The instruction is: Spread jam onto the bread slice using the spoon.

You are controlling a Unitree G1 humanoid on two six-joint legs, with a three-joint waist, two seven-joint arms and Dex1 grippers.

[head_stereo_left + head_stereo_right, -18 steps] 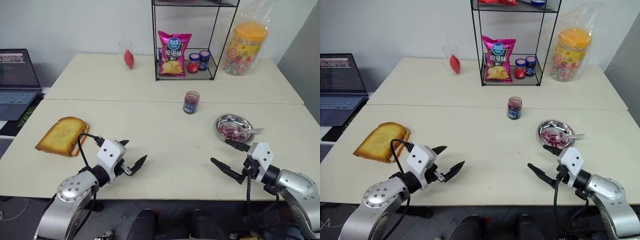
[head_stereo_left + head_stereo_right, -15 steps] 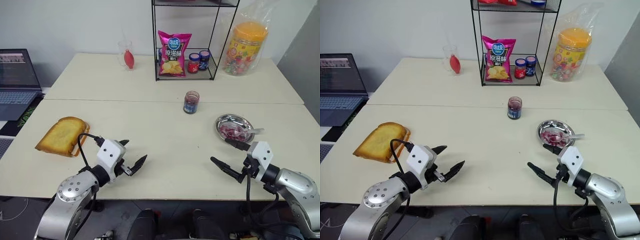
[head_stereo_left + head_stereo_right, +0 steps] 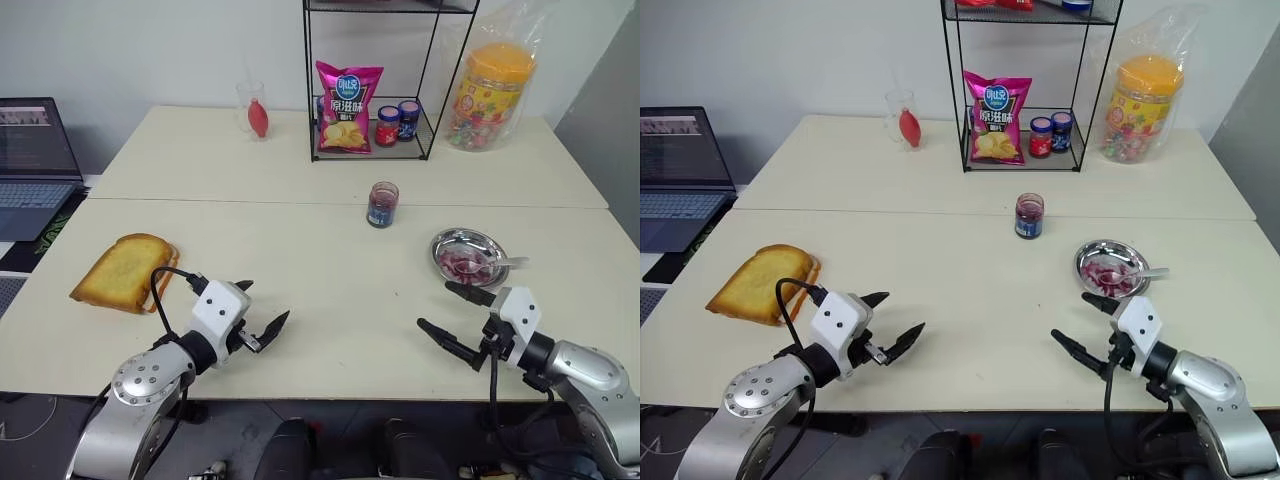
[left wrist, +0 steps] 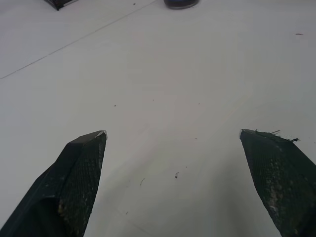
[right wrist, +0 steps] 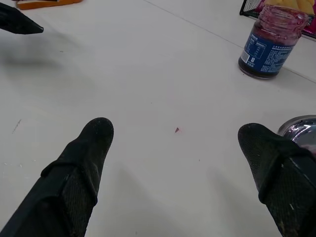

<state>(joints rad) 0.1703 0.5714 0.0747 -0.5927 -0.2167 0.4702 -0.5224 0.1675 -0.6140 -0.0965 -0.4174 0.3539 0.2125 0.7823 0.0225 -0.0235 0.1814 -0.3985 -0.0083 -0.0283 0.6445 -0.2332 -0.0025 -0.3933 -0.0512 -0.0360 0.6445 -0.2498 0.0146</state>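
Hovering low over the surface [image 3: 330, 270] with nothing held, both the left end effector [image 3: 262, 312] and right end effector [image 3: 445, 313] are released wide, bread [image 3: 124, 271] sitting far left, spoon [image 3: 503, 263] and jam [image 3: 462, 264] in the dish [image 3: 446, 240] on the right.

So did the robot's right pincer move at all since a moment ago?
Yes, just a little. The right pincer has slid slightly toward the table's middle, away from the metal dish that holds the spoon. It is open and holds nothing.
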